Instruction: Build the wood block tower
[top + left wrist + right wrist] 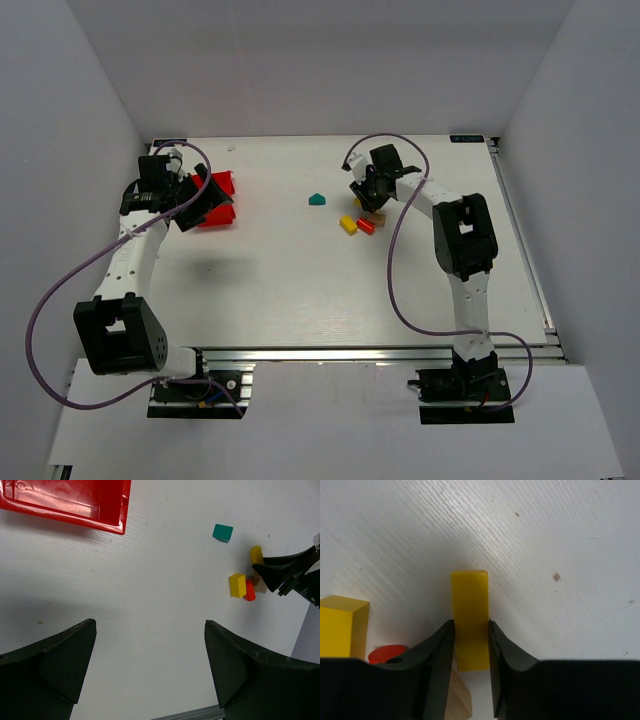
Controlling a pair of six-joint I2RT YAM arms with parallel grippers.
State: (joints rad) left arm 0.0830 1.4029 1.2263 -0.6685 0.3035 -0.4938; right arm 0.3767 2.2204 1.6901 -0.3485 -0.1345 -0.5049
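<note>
The wooden blocks lie loose on the white table, none stacked. My right gripper [364, 196] is shut on a long yellow block [470, 611], with a jaw pressed on each long side; it also shows in the left wrist view [256, 555]. Beside it lie a second yellow block [342, 625] [348, 225], a red cylinder [386, 654] [366, 226] and a plain wood piece [459, 700]. A teal block [317, 199] [222, 532] lies apart to the left. My left gripper [150, 625] is open and empty, by the red bin.
The red plastic bin [218, 212] [100, 510] sits at the table's left back, under my left gripper [200, 200]. White walls close in the table on three sides. A metal rail [350, 352] runs along the near edge.
</note>
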